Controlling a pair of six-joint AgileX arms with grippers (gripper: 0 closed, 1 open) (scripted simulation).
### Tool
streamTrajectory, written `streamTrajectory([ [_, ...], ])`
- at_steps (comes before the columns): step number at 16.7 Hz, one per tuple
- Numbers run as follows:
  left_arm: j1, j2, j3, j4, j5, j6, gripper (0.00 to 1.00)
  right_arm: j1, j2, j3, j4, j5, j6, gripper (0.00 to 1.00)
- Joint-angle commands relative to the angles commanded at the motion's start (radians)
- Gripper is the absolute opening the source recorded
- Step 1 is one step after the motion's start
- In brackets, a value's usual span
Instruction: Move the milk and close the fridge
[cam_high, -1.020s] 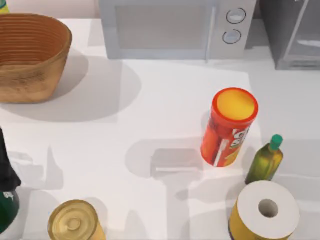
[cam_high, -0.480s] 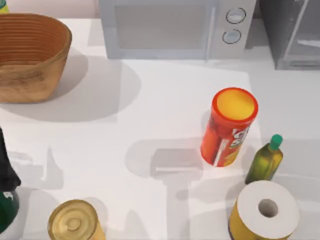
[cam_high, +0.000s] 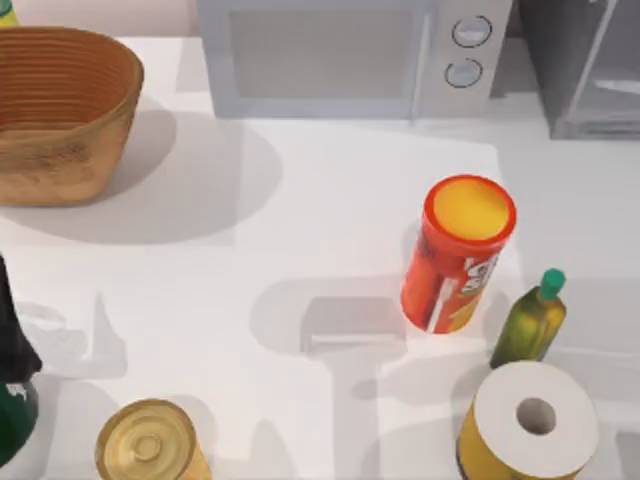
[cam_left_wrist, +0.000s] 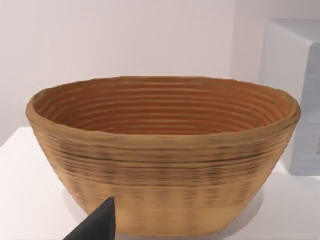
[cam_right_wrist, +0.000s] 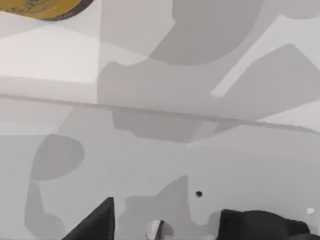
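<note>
- At the near side of the table, our right gripper hangs over bare tabletop, its fingers spread wide with nothing between them.
- In the right wrist view a yellow edge lies farther off on the table; we cannot tell what it belongs to.
- Our left gripper sits low and faces the basket. We cannot tell whether it is spread or pressed together.
- The basket stands upright in the table's far left corner, and the microwave's white side is just beside it in the left wrist view.
- Seen from above, the microwave stands at the back, between the basket and the fridge.
- The fridge fills the far right corner, its glassy door panel turned toward the table. We cannot tell how far the door stands open.
- A red can stands right of centre, with an oil bottle near it on its right.
- A paper roll sits at the near edge just below the bottle, and a tin sits at the near left.
</note>
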Motion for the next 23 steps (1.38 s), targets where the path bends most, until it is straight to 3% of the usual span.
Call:
streamTrajectory([
  [5, 0.0, 0.0, 0.0, 0.0, 0.0, 0.0, 1.0, -0.42, 0.454, 0.175, 0.01, -0.182, -0.44, 1.0],
  [12, 0.0, 0.0, 0.0, 0.0, 0.0, 0.0, 1.0, -0.915, 0.953, 0.354, 0.2, -0.427, -0.963, 1.0],
  [18, 0.0, 0.0, 0.0, 0.0, 0.0, 0.0, 1.0, -1.11, 1.132, 0.457, 0.298, -0.616, -1.219, 1.0],
  [23, 0.0, 0.0, 0.0, 0.0, 0.0, 0.0, 1.0, -1.132, 1.151, 0.474, 0.3, -0.647, -1.252, 1.0],
])
